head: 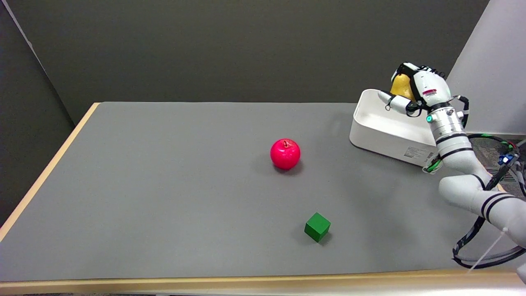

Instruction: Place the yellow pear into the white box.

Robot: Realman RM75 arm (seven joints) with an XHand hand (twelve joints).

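Note:
My right hand (415, 88) hangs in the air at the right side of the table and grips the yellow pear (402, 87). Only part of the pear shows between the fingers; the rest is hidden by the hand. The hand and pear are above the white box (380, 133), an open rectangular tub at the table's far right. The box's inside looks bare where it shows; the wrist covers its right end.
A red apple (285, 153) stands near the middle of the grey table (164, 185). A green cube (317, 227) lies nearer the front edge, right of centre. Black cables (485, 246) loop beside my arm at the lower right.

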